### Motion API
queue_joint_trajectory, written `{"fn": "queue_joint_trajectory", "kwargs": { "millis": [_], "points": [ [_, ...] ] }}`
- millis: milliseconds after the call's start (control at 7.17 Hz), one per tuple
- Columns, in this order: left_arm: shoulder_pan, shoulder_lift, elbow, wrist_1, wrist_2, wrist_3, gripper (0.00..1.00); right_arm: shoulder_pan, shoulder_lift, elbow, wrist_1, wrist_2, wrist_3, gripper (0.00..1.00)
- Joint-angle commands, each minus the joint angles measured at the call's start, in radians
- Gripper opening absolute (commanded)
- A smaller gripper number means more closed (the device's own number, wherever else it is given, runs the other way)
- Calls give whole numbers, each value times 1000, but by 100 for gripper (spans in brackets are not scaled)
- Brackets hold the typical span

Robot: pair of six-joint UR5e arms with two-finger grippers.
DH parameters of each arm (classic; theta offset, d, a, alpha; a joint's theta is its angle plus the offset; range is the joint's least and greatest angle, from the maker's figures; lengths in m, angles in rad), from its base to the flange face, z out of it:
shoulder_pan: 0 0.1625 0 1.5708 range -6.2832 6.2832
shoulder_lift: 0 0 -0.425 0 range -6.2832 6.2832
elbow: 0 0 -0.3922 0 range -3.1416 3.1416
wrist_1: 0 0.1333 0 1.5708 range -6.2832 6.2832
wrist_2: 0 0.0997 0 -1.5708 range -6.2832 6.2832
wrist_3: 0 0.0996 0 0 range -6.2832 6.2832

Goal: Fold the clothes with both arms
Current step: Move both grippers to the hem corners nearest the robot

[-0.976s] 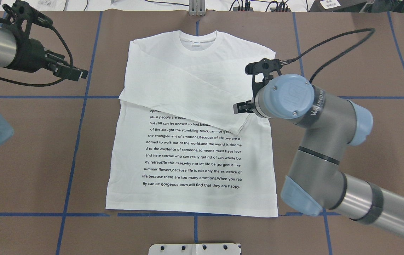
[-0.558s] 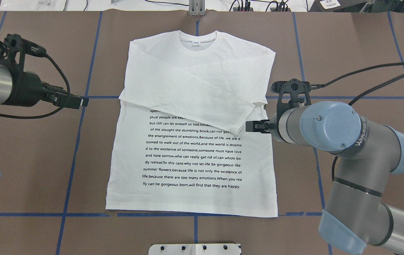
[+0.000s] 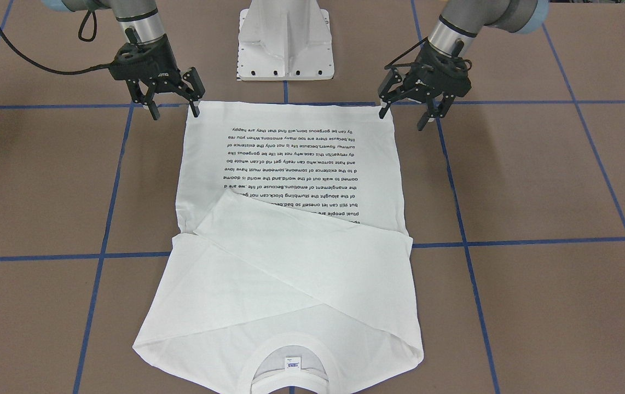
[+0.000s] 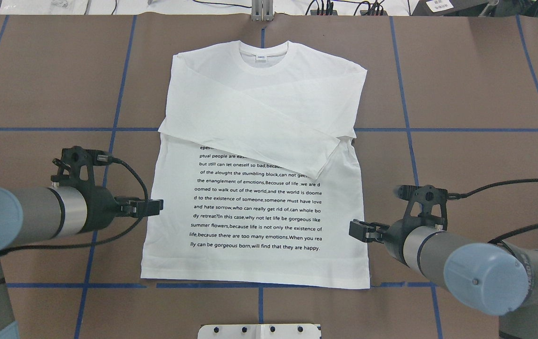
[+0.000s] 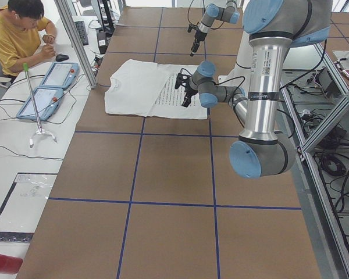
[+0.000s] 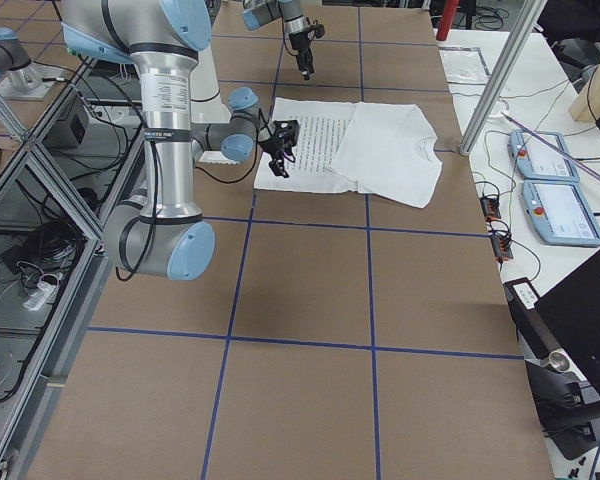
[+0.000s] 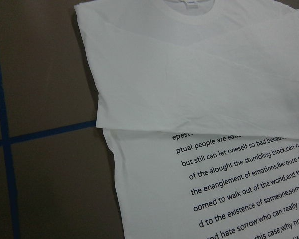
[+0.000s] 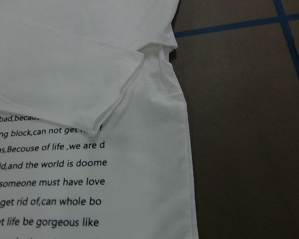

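Our left arm (image 4: 38,219) and right arm (image 4: 438,249) have swung back from sleeve level a second ago to the hem end of the shirt. We see the brown table (image 4: 38,70) bearing the white T-shirt (image 4: 255,207) flat at its middle, print up, sleeves crossed over the chest. Our left gripper (image 3: 401,121) and right gripper (image 3: 176,115) hang spread wide and empty, one by each hem corner. The collar (image 4: 263,66) lies farthest from us.
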Motion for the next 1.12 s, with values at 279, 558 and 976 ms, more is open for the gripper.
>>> {"fn": "queue_joint_trajectory", "kwargs": {
  "millis": [279, 558, 976],
  "points": [
    [216, 20, 61, 1, 160, -195, 99, -65, -37, 22, 4, -60, 42, 100],
    [216, 24, 78, 8, 160, -193, 96, -67, -37, 19, 3, -68, 42, 100],
    [216, 23, 94, 9, 160, -190, 87, -68, -37, 15, 4, -68, 42, 100]
  ]
}}
